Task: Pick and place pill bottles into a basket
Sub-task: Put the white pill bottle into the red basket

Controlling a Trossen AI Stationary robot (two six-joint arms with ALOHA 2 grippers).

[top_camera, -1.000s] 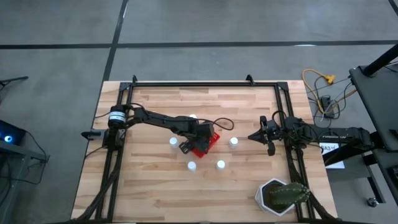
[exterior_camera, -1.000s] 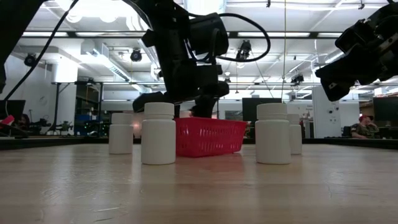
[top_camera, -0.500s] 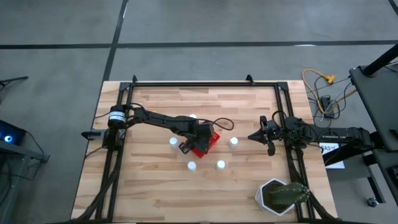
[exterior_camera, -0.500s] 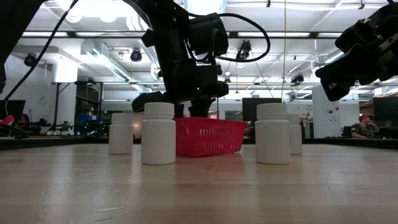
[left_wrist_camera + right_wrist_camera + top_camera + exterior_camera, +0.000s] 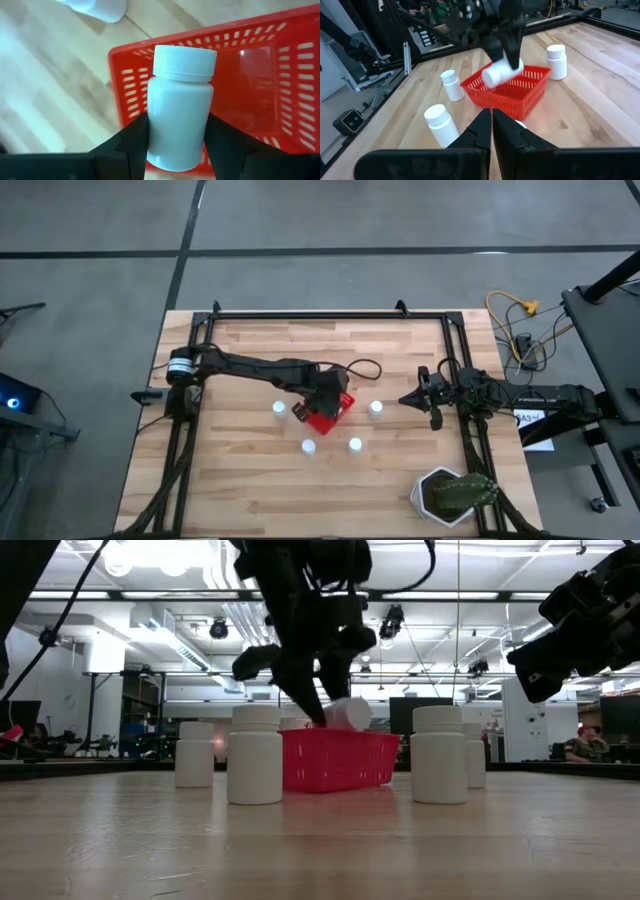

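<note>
Taking the red basket (image 5: 327, 412) as the landmark, a low rectangular tub of slotted lattice plastic on the pale wood-plank table (image 5: 250, 480), the left gripper (image 5: 176, 137) hangs just above its left rim, dark fingers (image 5: 134, 140) clenched on a smooth white cylindrical pill bottle (image 5: 179, 115) with a ribbed round cap, tilted so that the cap points over the open basket floor. In the low view the held bottle (image 5: 347, 714) sits clear above the rim. Five more upright bottles ring the basket: one just left (image 5: 279, 409), one behind, two in front (image 5: 309, 446) (image 5: 355, 444), one to the right (image 5: 376, 408). Farther right, the right gripper (image 5: 410, 398) waits beside that last bottle, its fingers pressed together. Well past the basket's front right corner stands a white pot with a green plant (image 5: 455, 495).
</note>
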